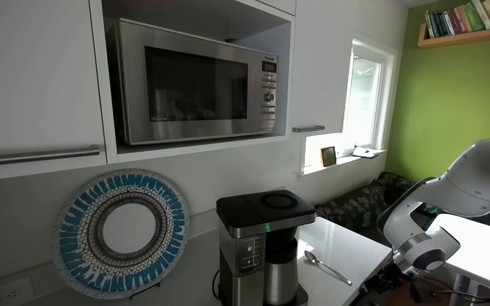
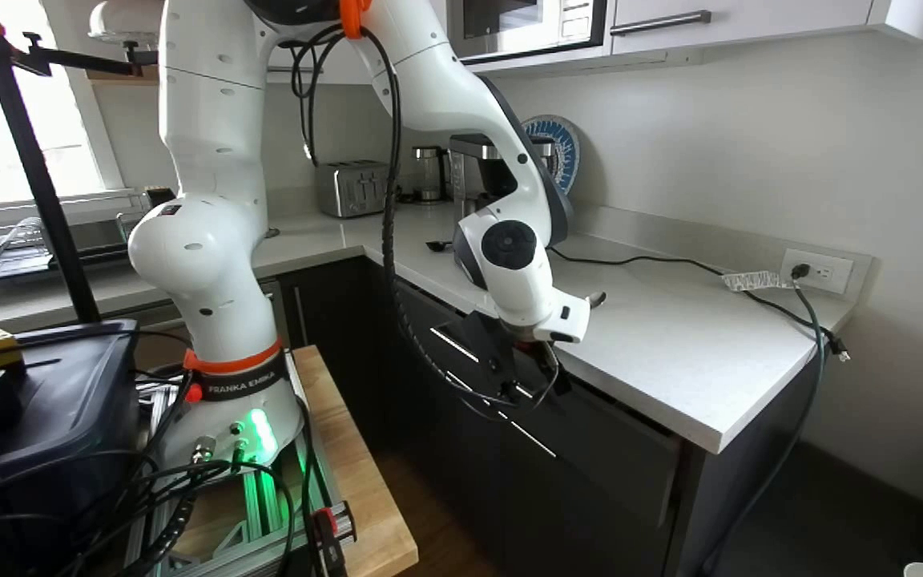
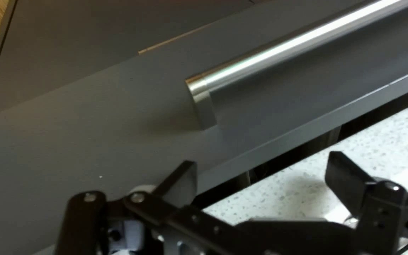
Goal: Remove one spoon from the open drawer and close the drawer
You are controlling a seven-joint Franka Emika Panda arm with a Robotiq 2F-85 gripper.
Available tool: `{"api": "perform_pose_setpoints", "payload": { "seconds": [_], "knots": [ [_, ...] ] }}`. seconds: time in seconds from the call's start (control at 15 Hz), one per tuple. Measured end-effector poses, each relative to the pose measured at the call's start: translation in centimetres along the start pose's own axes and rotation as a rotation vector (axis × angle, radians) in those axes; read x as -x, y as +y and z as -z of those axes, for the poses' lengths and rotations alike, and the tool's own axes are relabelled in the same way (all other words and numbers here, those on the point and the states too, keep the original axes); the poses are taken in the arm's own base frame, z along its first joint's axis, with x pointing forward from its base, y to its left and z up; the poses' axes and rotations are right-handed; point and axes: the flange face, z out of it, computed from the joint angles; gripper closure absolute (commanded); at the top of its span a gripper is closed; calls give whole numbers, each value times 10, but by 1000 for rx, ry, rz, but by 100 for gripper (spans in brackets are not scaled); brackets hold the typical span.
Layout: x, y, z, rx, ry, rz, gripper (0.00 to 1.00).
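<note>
Closing the drawer (image 3: pixel 147 141) is, as I judge it, the step in hand. In the wrist view its front juts out past the edge of the counter (image 3: pixel 391 141), a dark gap between them, with the handle (image 3: pixel 296 46) on the face away from the counter. My gripper (image 3: pixel 262 159) is released: its jaws are spread wide with nothing between them, one seen over the drawer front, the other over the counter. Whether either one touches, I cannot tell.

In an exterior view I have the spoon (image 1: pixel 328 268) lying on top of the counter, its thin end near the counter's edge and nothing gripping it, so I take the removal as done. The coffee maker (image 1: pixel 266 208) stands on the counter too, farther from that edge.

In an exterior view the arm (image 2: pixel 465 104) reaches to the counter's front edge, and I can pick out the spoon with certainty. To push well, I would first draw the jaws outward from the counter's edge, bring them together into one blunt block, and press on the middle of the front, straight in and slowly, until the gap beside the counter is gone. Tips left in that gap could get pinched.
</note>
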Motion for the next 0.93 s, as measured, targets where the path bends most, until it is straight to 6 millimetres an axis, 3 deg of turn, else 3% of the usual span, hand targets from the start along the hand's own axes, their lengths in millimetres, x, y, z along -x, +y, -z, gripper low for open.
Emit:
{"api": "perform_pose_setpoints", "payload": {
  "seconds": [0.47,0.93],
  "knots": [
    [0,5,48,75,-2,68,0],
    [10,-1,101,163,-124,108,0]
  ]
}}
